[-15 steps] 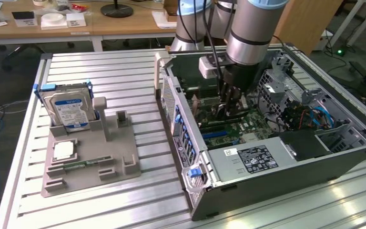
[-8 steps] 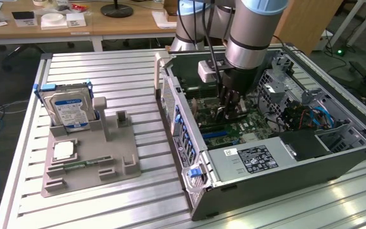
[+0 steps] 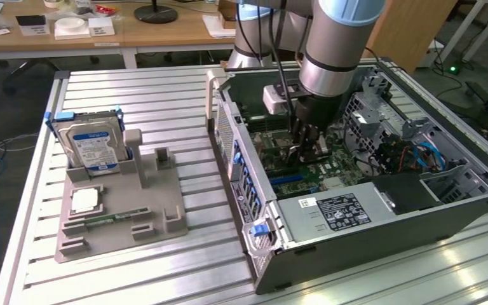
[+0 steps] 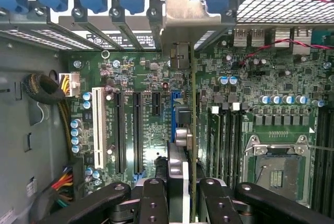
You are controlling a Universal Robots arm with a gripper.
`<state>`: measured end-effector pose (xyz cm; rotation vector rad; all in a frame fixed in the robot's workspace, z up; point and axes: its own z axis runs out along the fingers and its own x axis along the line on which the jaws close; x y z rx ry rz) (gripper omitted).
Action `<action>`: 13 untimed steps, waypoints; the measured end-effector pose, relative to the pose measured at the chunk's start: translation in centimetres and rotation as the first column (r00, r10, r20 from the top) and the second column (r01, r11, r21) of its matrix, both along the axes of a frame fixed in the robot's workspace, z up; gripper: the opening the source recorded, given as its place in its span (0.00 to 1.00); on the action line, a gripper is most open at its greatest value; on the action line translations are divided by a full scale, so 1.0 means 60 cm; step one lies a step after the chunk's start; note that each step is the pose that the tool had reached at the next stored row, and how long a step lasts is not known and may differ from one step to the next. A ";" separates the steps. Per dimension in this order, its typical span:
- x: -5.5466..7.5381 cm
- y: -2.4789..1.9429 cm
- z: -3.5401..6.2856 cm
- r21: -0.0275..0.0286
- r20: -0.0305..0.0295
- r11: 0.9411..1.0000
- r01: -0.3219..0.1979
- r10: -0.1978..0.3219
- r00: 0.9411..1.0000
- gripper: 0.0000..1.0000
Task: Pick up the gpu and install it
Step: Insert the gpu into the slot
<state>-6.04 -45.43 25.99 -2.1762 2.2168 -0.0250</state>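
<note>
Ribbed metal tabletop (image 3: pixel 142 95), wooden desks behind. Open computer case (image 3: pixel 447 210) lies on side. Arm reaches in; tool (image 4: pixel 182 192) narrow, clamped on gpu (image 4: pixel 193 130), held edge-on over motherboard (image 4: pixel 141 78), apparently at blue slot (image 4: pixel 171 119). Hard drive (image 3: pixel 91 145) upright in grey holder (image 3: pixel 155 210), well apart, CPU chip (image 3: pixel 84 201) beside it.

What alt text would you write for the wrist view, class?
The tool grips a thin card edge-on, held upright over a green motherboard inside an open computer case. Black slots and one white slot lie beside it, with an empty processor socket nearby.
</note>
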 end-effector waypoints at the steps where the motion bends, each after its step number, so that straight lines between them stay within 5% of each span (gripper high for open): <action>1: -0.001 -0.0002 -0.001 0.000 0.000 1.000 0.000 0.000 1.000 0.28; 13: -0.011 -0.0016 -0.027 0.000 0.000 1.000 0.000 0.000 1.000 0.28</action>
